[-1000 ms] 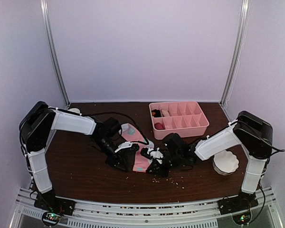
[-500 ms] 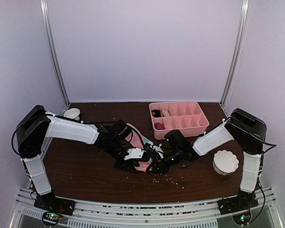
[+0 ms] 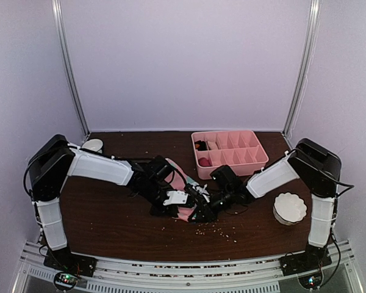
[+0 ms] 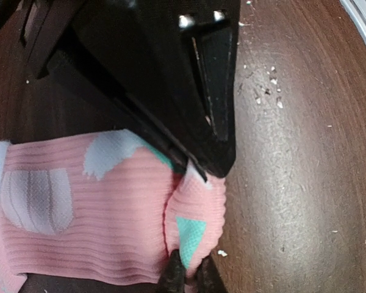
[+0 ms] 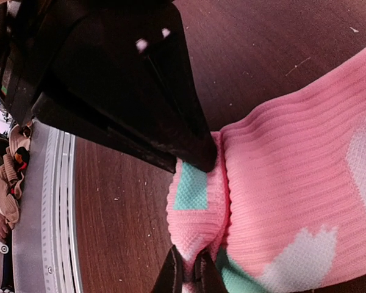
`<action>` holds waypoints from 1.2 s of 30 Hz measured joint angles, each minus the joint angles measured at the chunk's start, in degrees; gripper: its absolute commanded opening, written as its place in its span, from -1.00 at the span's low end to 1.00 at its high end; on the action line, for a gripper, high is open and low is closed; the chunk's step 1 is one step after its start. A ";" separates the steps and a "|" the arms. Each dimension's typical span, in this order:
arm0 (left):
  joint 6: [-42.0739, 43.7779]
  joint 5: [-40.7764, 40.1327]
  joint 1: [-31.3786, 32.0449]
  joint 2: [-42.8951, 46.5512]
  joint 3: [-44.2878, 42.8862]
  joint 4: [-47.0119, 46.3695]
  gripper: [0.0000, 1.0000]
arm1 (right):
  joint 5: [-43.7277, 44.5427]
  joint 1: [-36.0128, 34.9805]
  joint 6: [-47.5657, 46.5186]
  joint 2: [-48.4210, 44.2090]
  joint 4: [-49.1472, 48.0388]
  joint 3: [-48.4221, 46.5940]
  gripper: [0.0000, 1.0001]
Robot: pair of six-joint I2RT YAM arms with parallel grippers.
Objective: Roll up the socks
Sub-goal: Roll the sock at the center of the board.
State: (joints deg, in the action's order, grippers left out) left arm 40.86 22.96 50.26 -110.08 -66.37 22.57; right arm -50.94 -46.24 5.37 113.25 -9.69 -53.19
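Jaws — left, right — pinch the pink sock (image 4: 110,226).

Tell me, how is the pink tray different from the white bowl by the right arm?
The pink divided tray is rectangular with many compartments; the white bowl is round with a wavy rim. The tray sits at the back; the bowl sits nearer the front. Both rest on the dark wooden table.

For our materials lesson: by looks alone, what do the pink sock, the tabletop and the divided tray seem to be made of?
Pink sock: soft knitted fabric, matte; fine ribs show and it folds.
Tabletop: dark wood or wood-look laminate, semi-gloss; grain streaks and a sheen.
Divided tray: probably moulded plastic; smooth, thin even walls.
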 measured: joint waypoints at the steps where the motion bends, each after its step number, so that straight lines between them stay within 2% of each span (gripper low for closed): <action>1: -0.09 0.15 0.00 -0.26 -0.55 0.66 -1.00 | 0.02 0.00 0.00 -0.09 0.15 -0.02 -0.80; 6: -0.63 3.54 -0.52 -2.69 -4.28 5.16 -1.00 | 2.82 0.00 0.15 -3.65 -1.99 3.65 -0.28; 10: -1.03 8.15 -1.97 -5.11 -7.34 9.90 -1.00 | 7.76 0.04 0.07 -8.59 -4.76 9.27 -0.22; 12: -1.14 10.36 -2.99 -6.01 -8.46 12.50 -1.00 | 10.12 0.07 0.11 -10.67 -6.43 12.17 -0.05; 13: -1.16 11.30 -3.50 -6.29 -8.76 13.88 -1.00 | 11.78 0.13 0.11 -12.04 -7.39 13.81 0.08; 14: -1.16 12.07 -3.87 -6.51 -9.05 15.28 -1.00 | 13.03 0.15 0.57 -13.05 -8.02 14.95 0.86; 15: -1.16 12.72 -4.20 -6.73 -9.33 16.65 -1.00 | 14.67 0.15 0.33 -14.32 -9.14 16.44 0.99; 19: -1.14 15.67 -5.38 -8.57 -11.52 22.77 -1.00 | 21.42 0.13 -0.02 -20.28 -11.87 20.96 0.99; 22: -1.11 17.68 -6.14 -10.10 -13.27 27.08 -1.00 | 30.01 0.11 -0.44 -26.67 -13.60 22.93 0.99; 26: -1.14 19.12 -6.67 -11.43 -14.84 31.43 -1.00 | 39.98 0.61 4.35 -34.53 -22.77 27.71 0.99; 29: -1.22 19.98 -6.84 -13.51 -17.22 34.49 -1.00 | 43.28 2.58 10.73 -35.71 -28.96 31.45 0.99; 33: -2.43 20.94 -6.99 -16.02 -20.13 37.42 -1.00 | 45.20 0.98 9.07 -33.99 -24.41 28.87 0.97; 36: -3.98 20.79 -7.06 -17.44 -22.34 39.19 -1.00 | 47.76 -6.58 3.67 -34.38 -24.83 29.20 0.64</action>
State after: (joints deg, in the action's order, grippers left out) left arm 36.88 43.75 43.20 -127.52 -88.71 61.76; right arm -3.18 -52.82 9.04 78.87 -34.52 -23.99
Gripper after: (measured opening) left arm 0.026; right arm 0.950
